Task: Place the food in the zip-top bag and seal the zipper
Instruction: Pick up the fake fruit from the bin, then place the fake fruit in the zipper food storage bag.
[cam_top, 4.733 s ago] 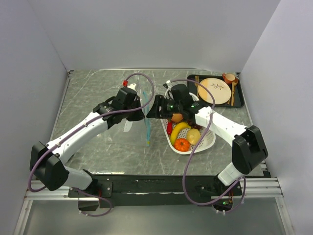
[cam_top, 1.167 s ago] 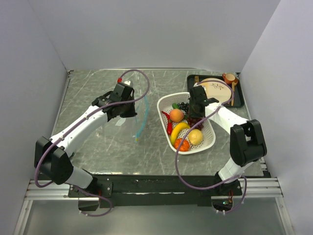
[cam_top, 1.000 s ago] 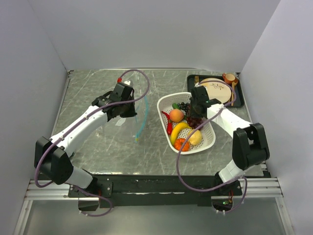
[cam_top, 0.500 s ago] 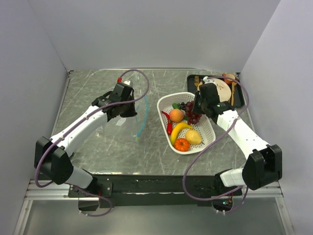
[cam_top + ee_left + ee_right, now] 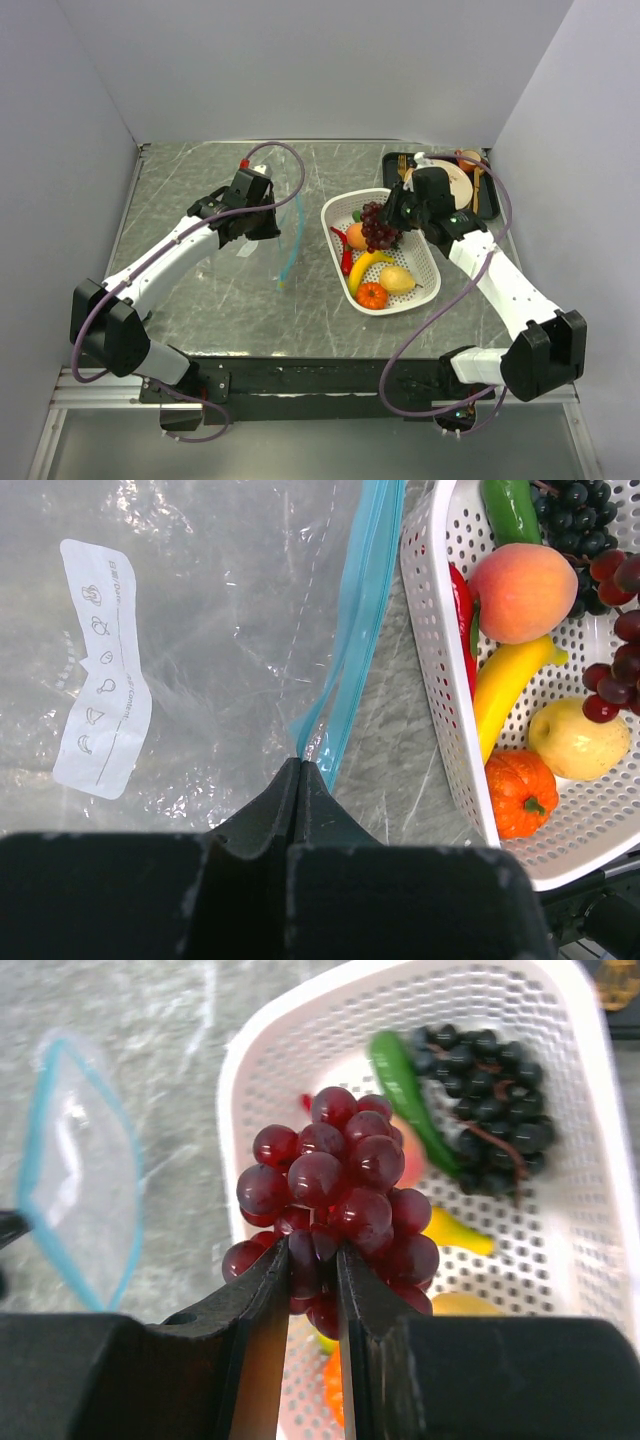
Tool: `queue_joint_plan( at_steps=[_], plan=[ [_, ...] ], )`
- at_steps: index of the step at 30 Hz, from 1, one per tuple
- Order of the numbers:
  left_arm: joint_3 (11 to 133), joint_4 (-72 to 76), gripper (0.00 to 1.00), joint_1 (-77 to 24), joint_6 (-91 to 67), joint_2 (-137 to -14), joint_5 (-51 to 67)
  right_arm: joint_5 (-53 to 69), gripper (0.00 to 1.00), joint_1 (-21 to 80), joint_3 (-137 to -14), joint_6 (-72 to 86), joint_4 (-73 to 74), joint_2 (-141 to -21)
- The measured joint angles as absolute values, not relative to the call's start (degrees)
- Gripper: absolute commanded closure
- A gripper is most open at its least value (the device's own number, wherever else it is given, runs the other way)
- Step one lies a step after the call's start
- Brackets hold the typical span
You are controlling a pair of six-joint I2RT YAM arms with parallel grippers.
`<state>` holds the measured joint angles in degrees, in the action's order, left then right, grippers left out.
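Grapes (image 5: 335,1180), glossy dark-red cluster, sit pinched in right gripper (image 5: 312,1252); left gripper (image 5: 300,772) pinches teal zipper (image 5: 362,610).

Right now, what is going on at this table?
The left gripper pinches the clear zip-top bag at its teal zipper, so that the mouth stands open. The right gripper holds a bunch of red grapes in the air above the white basket. The peach, the banana and other toy food lie in the basket, and no food shows in the bag.
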<state>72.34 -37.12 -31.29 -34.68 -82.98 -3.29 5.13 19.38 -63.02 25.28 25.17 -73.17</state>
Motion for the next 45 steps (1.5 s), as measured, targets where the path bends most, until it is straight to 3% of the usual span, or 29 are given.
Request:
queue_joint_plan(
  at_steps=[14,30,45],
  plan=[
    [71.46,-36.07,0.99,-31.24,-35.11,-82.85,-2.31,14.37,0.95,27.38,-66.96,32.18,16.67,-73.69],
    [71.46,-33.10,0.99,-31.18,-37.58,-79.24,-0.86,21.23,0.94,32.12,-66.96,41.56,-0.01,-83.96],
    [71.46,-31.70,0.99,-31.14,-38.74,-77.87,-1.39,23.42,0.94,32.29,-66.96,43.64,-0.86,-89.34]
  ],
)
